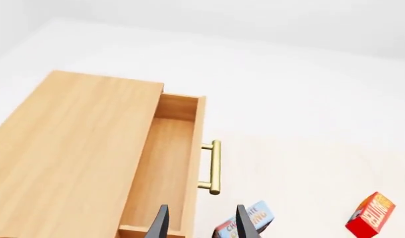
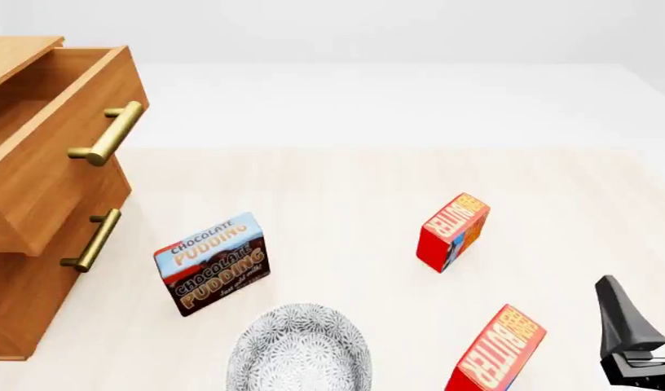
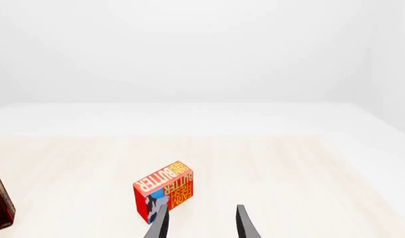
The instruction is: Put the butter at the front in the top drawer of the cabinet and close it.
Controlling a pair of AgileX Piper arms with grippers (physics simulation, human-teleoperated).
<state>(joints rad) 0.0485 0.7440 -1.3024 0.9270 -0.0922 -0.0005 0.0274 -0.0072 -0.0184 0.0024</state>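
Two look-alike red butter boxes stand on the table. The butter at the front (image 2: pixel 498 352) leans near the front edge; the other box (image 2: pixel 455 230) stands farther back. The cabinet (image 2: pixel 28 269) is at the left with its top drawer (image 2: pixel 61 138) pulled out, and the drawer's inside (image 1: pixel 164 163) holds nothing. My right gripper (image 2: pixel 648 305) is open, to the right of the front butter and apart from it. The right wrist view shows a butter box (image 3: pixel 164 191) just beyond the right gripper (image 3: pixel 201 223); which box it is I cannot tell. My left gripper (image 1: pixel 201 225) is open above the drawer's front.
A brown-and-blue chocolate pudding box (image 2: pixel 213 262) stands between the cabinet and the butter boxes. A patterned grey bowl (image 2: pixel 300 352) sits at the front centre. The brass handle (image 2: pixel 107 134) sticks out from the drawer, with the lower drawer's handle (image 2: pixel 91 240) beneath it.
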